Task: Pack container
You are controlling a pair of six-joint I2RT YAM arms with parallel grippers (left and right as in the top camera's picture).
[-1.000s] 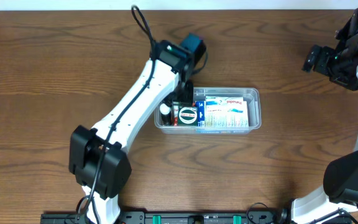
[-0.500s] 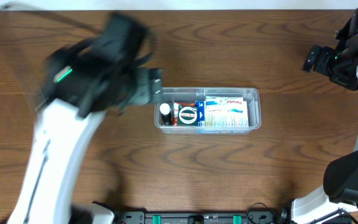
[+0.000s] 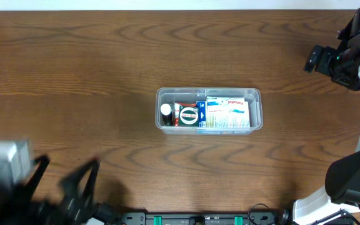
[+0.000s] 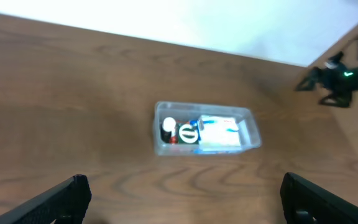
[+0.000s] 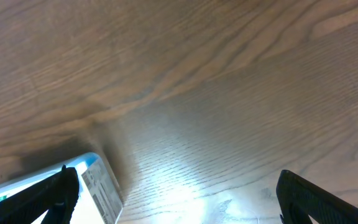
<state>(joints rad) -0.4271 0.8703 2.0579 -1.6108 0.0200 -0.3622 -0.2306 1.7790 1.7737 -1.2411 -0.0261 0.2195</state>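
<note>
Container [image 3: 257,114] sits mid desk [image 3: 105,75]: clear tub w/ a white-capped bottle [image 3: 165,112] at one end and boxes [image 3: 227,112] beside it, labels too small to read. Left gripper [image 4: 183,182] is pure blur in the overhead view, spread wide and empty. Right gripper [image 5: 176,186] is wide too, well apart from the tub.
</note>
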